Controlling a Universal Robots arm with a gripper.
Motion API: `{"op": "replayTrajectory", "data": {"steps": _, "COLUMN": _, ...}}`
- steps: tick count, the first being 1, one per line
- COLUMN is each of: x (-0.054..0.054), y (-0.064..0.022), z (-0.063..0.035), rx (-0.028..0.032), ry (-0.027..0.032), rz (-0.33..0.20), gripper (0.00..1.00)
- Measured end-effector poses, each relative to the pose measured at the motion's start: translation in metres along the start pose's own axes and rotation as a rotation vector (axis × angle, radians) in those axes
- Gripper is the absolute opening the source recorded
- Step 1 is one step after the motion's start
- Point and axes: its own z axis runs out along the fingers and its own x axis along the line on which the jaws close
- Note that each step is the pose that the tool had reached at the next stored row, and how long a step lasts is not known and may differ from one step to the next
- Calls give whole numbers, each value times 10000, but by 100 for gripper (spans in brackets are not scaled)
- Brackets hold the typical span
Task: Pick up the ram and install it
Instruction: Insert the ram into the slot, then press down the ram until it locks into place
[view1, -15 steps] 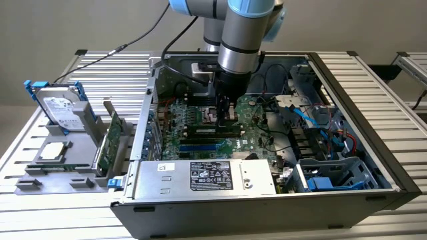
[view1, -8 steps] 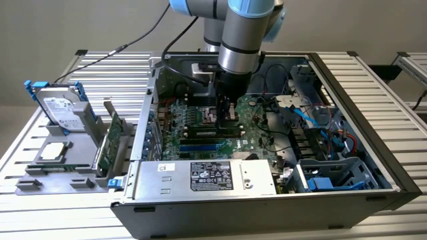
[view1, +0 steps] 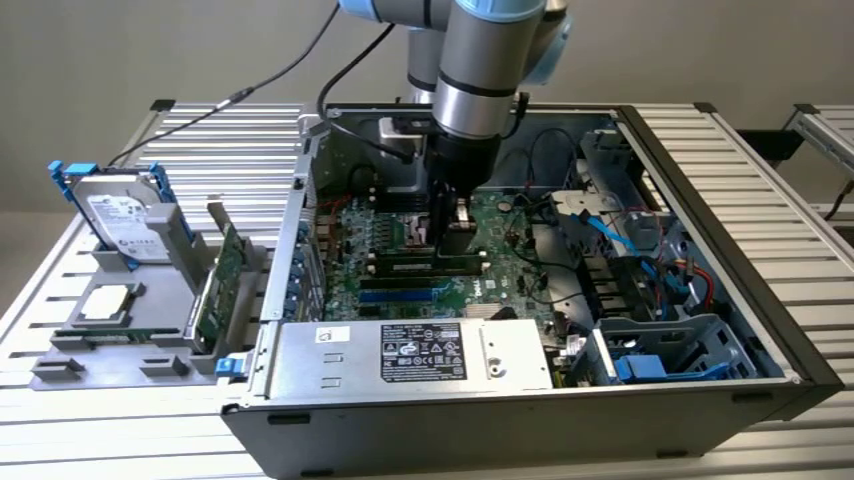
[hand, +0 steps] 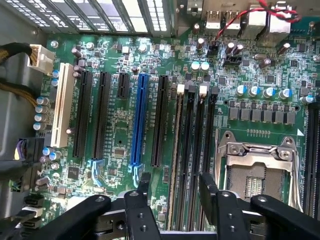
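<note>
Exterior view:
- Computer case (view1: 694, 330), lid off, lying open on a slatted metal table (view1: 747, 130).
- Green motherboard (view1: 501, 235) on case floor; black slots run across its middle.
- Robot arm (view1: 487, 60) reaches down into case from above. Gripper (view1: 447, 228) low over the board, just above the slots. Fingers can't be read from here.
- Ram (view1: 424, 264): thin stick w/ dark chips, lying along a slot directly below gripper; not held, as far as can be told.
- Power supply box (view1: 427, 352) w/ white label, near edge of case.
- Blue cables (view1: 627, 235) & drive cage toward exterior view's right.
- Grey holder tray (view1: 94, 350) outside case, exterior view's left: hard drive (view1: 123, 215) upright in blue bracket, green expansion card (view1: 224, 275) upright, square silver chip (view1: 104, 303) flat.

Wrist view:
- Gripper (hand: 172, 187): two black fingers (hand: 144, 182) set apart, gap between them open, nothing clamped.
- Ram (hand: 177, 150) seen edge-on, seated in slot between the fingers, white latch at its far end.
- Neighbouring black memory slots (hand: 200, 145) beside it.
- Blue long slot (hand: 138, 120) & white slot (hand: 61, 105) further off.
- Processor socket (hand: 257, 167), metal frame.
</note>
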Motion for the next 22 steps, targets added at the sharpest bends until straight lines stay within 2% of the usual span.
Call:
{"op": "replayTrajectory", "data": {"steps": 3, "x": 0, "y": 32, "z": -83, "rx": -1, "ry": 9, "rz": 0, "gripper": 51}}
{"op": "replayTrajectory", "data": {"steps": 6, "x": 0, "y": 51, "z": -113, "rx": -1, "ry": 11, "rz": 7, "gripper": 51}}
{"op": "replayTrajectory", "data": {"steps": 7, "x": 0, "y": 51, "z": -115, "rx": -1, "ry": 10, "rz": 6, "gripper": 49}}
{"op": "replayTrajectory", "data": {"steps": 8, "x": 0, "y": 51, "z": -115, "rx": 0, "ry": 10, "rz": 6, "gripper": 42}}
{"op": "replayTrajectory", "data": {"steps": 9, "x": 0, "y": 52, "z": -115, "rx": 0, "ry": 10, "rz": 6, "gripper": 42}}
{"op": "replayTrajectory", "data": {"steps": 11, "x": 1, "y": 52, "z": -116, "rx": -1, "ry": 12, "rz": 7, "gripper": 31}}
{"op": "replayTrajectory", "data": {"steps": 12, "x": 1, "y": 52, "z": -116, "rx": -1, "ry": 12, "rz": 7, "gripper": 31}}
{"op": "replayTrajectory", "data": {"steps": 15, "x": 1, "y": 52, "z": -116, "rx": -2, "ry": 13, "rz": 7, "gripper": 13}}
{"op": "replayTrajectory", "data": {"steps": 22, "x": 1, "y": 52, "z": -116, "rx": -2, "ry": 13, "rz": 8, "gripper": 11}}
